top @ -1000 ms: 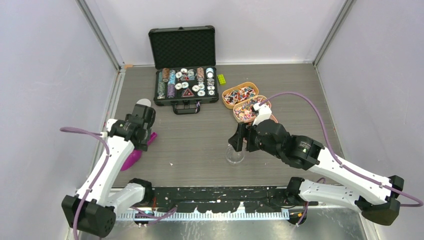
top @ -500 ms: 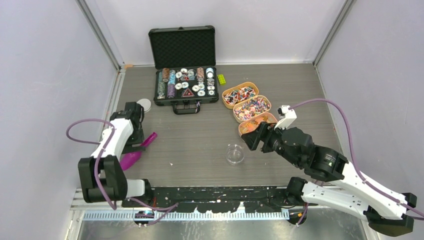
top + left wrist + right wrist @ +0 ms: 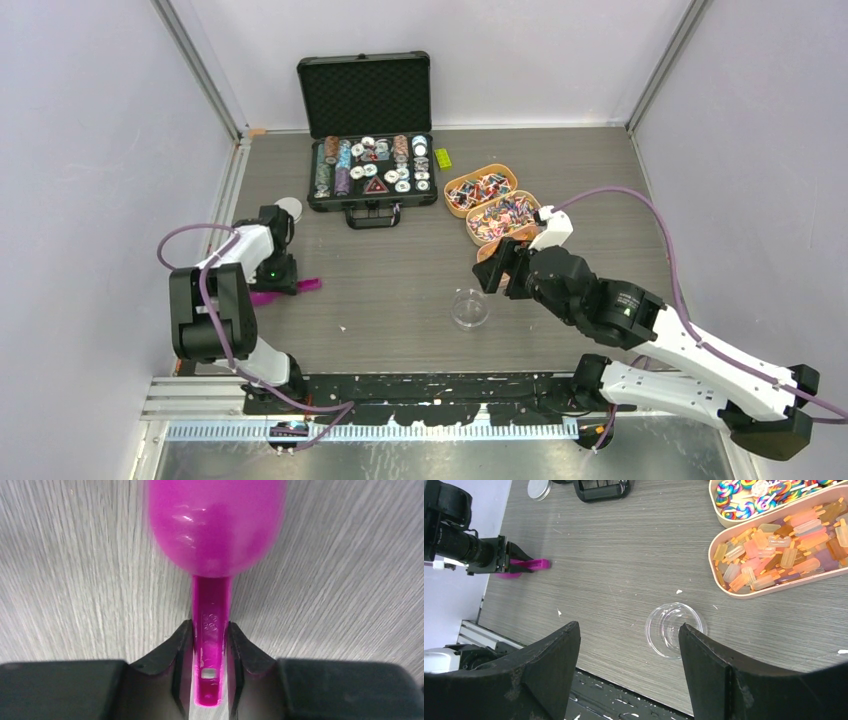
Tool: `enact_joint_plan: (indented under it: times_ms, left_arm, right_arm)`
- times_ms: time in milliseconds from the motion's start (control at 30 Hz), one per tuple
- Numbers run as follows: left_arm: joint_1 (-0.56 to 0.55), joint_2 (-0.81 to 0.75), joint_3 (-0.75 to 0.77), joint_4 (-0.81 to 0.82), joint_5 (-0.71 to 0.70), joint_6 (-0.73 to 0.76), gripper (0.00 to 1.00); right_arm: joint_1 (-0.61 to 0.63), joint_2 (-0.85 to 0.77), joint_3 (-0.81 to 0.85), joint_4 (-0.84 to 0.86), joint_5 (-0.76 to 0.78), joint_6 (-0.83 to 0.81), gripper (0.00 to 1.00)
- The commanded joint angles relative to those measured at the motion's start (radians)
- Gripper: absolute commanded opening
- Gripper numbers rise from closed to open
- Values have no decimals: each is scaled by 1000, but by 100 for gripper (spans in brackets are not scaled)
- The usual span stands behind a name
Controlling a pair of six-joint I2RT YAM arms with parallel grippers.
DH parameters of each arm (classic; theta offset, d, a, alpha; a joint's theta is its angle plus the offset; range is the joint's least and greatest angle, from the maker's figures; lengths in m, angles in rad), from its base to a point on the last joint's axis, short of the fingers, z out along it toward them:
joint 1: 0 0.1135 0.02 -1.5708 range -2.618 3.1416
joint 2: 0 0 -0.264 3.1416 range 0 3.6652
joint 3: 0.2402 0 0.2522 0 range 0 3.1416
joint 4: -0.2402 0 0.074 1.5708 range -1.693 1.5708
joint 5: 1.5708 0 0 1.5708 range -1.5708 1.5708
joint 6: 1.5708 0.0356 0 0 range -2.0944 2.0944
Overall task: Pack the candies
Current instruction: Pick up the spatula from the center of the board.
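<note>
I read the scoop (image 3: 216, 525) as glossy magenta against the grey wood-grain worktop (image 3: 400, 290). The candies (image 3: 774, 545) show pastel orange, pink and yellow in a beige tray (image 3: 754, 596); others swirl rainbow. The chip case (image 3: 364, 95) is black.

A grey wood-grain desk (image 3: 400, 280) fills the cell, its grain running side to side. Small white flecks (image 3: 341, 328) dot it toward its near edge. Plain pale lilac panels close it in: the left wall (image 3: 90, 150), the back wall (image 3: 520, 50) and the right wall (image 3: 760, 150). A slim metal post (image 3: 201, 70) stands at the desk's back left corner. Along the desk's near edge runs a black rail (image 3: 430, 385) spattered with white. The light is soft and even, shadows faint
</note>
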Motion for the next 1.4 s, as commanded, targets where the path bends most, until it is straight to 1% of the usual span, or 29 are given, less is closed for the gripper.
enact_joint_plan:
  times_ms: [0, 100, 133, 167, 200, 300, 367, 400, 467, 533, 600, 700, 767, 833, 900, 967, 1033, 1067, 1133, 1167, 1200, 1233, 1267, 1300, 1367]
  left_arm:
    - [9, -62, 26, -11, -39, 53, 20]
    - [9, -110, 61, -59, -70, 103, 13]
    - [9, -126, 74, -78, -73, 123, 9]
    - [8, -144, 89, -94, -70, 143, 2]
    - [8, -164, 102, -111, -65, 166, 0]
    - [8, -238, 112, -101, -22, 247, 0]
    - [7, -294, 99, -20, 53, 355, 0]
    - [6, -326, 78, 50, 111, 448, 0]
    - [6, -385, 34, 207, 258, 562, 0]
    - [6, -430, -5, 327, 438, 611, 0]
    - [2, -467, -48, 421, 592, 608, 0]
    - [2, -487, -133, 629, 833, 543, 0]
    - [0, -485, -181, 719, 963, 470, 0]
    - [-1, -479, -226, 813, 1044, 419, 0]
    - [-9, -468, -250, 872, 1105, 415, 0]
    - [-22, -457, -256, 887, 1156, 438, 0]
    - [-44, -446, -259, 912, 1207, 450, 0]
    - [-56, -443, -262, 936, 1228, 448, 0]
    - [-82, -439, -271, 986, 1263, 434, 0]
    - [-86, -439, -277, 1026, 1278, 418, 0]
    - [-114, -439, -282, 1064, 1290, 399, 0]
    - [-131, -441, -288, 1103, 1299, 375, 0]
    - [-151, -443, -293, 1143, 1305, 353, 0]
    - [-167, -446, -294, 1175, 1311, 334, 0]
    - [-198, -458, -293, 1213, 1314, 305, 0]
  right_arm:
    - [5, 16, 50, 36, 30, 10, 76]
    - [4, 29, 58, 44, 26, 4, 76]
    - [4, 34, 55, 53, 24, 4, 76]
    - [5, 39, 52, 64, 19, 5, 76]
    - [4, 44, 50, 77, 13, 6, 76]
    - [4, 64, 41, 120, 15, 8, 76]
    - [5, 77, 45, 124, 73, 27, 76]
    - [4, 83, 45, 119, 115, 56, 75]
    - [4, 89, 39, 143, 173, 76, 73]
    - [4, 90, 28, 209, 184, 28, 73]
    - [3, 97, 24, 266, 183, -41, 75]
    - [-3, 122, 37, 319, 193, -82, 80]
    - [-16, 147, 41, 355, 183, -70, 81]
    - [-54, 184, 40, 414, 106, -57, 82]
    - [-97, 241, 60, 447, -59, -33, 82]
    - [-127, 292, 88, 439, -100, 25, 81]
    - [-161, 325, 77, 473, -130, 76, 80]
    - [-187, 333, 55, 515, -169, 103, 77]
    - [-244, 347, -21, 645, -264, 162, 67]
    - [-270, 355, -54, 708, -291, 189, 62]
    - [-293, 362, -90, 765, -317, 220, 58]
    - [-313, 372, -123, 826, -350, 247, 56]
    - [-331, 385, -159, 941, -386, 270, 55]
    - [-345, 403, -175, 1008, -420, 292, 55]
    - [-358, 444, -165, 1048, -471, 316, 55]
